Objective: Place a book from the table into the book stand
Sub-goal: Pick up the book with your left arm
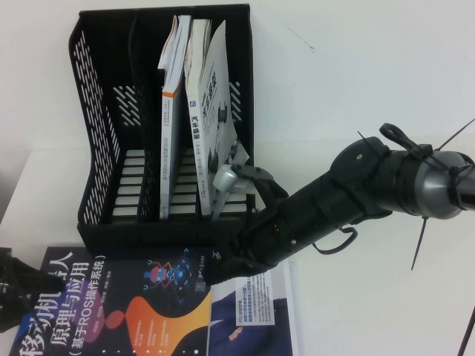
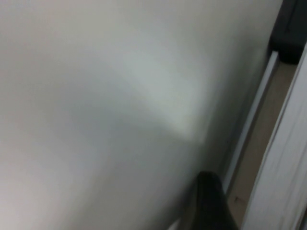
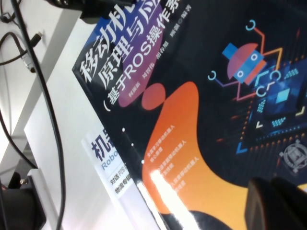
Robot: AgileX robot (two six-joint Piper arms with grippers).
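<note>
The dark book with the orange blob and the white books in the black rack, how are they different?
The dark book lies flat on the table; the white books stand leaning in the book stand. Its cover is navy-black with orange and purple shapes; theirs are mostly white. The right gripper hovers over the dark book, not the white ones. The left gripper sits at the table's near-left edge. Both kinds carry Chinese titles.

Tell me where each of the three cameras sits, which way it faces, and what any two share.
High view: raised on the robot's side, angled down at the black mesh book stand, white table and dark navy paperback book; right gripper low over it, left gripper at the near-left edge.
Left wrist view: faces a blank pale surface; a dark finger, a book's pale page edges and a bit of black also show.
Right wrist view: looks close down at the book.
Shared: high and right wrist both show the book.
</note>
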